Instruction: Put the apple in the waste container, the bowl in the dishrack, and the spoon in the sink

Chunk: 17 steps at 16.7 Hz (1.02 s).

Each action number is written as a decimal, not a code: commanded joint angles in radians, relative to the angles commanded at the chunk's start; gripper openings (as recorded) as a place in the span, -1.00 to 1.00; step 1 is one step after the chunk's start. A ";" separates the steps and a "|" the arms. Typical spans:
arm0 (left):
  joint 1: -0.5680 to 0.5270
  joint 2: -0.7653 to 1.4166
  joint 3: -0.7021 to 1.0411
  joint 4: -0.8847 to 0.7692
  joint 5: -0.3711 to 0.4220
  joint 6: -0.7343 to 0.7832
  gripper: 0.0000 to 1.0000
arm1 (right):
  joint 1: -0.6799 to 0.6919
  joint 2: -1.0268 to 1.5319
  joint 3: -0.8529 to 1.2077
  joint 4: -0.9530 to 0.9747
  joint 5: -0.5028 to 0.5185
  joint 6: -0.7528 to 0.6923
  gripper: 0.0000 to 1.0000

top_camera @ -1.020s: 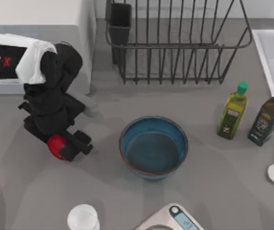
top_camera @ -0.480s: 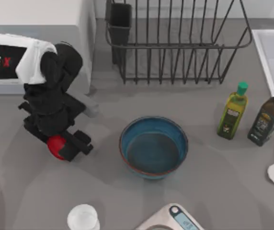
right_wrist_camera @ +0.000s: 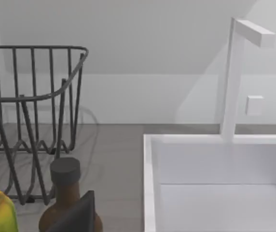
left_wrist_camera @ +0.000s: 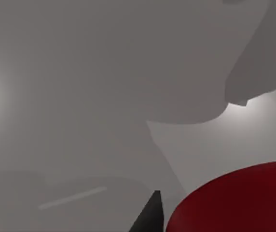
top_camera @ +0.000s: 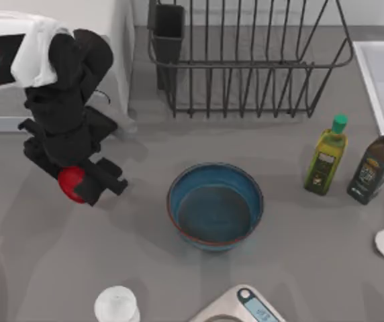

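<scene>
The left tool point(top_camera: 78, 186), closed on the apple point(top_camera: 70, 184), has risen and moved toward 11 o'clock since a second ago; the fruit hangs above the bench point(top_camera: 145, 268) at the bowl's point(top_camera: 215, 206) 9 o'clock. I judge the lift done and carrying to the waste container next.

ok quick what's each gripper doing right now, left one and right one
Left gripper: shut on the apple, at the table's left side.
Right gripper: cannot be told; its wrist camera faces the sink and the dishrack.
</scene>
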 joint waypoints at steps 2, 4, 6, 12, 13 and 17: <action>-0.001 -0.017 0.043 -0.084 0.000 -0.001 -1.00 | 0.000 0.000 0.000 0.000 0.000 0.000 1.00; -0.001 -0.046 0.090 -0.155 0.000 -0.001 -1.00 | 0.000 0.000 0.000 0.000 0.000 0.000 1.00; 0.000 -0.069 0.120 -0.186 0.000 -0.003 -1.00 | 0.000 0.000 0.000 0.000 0.000 0.000 1.00; 0.000 -0.067 0.111 -0.182 0.001 -0.013 -1.00 | 0.000 0.000 0.000 0.000 0.000 0.000 1.00; -0.002 -0.067 0.098 -0.176 0.004 -0.034 -1.00 | 0.000 0.000 0.000 0.000 0.000 0.000 1.00; 0.012 -0.083 0.002 -0.137 0.026 -0.225 -1.00 | 0.000 0.000 0.000 0.000 0.000 0.000 1.00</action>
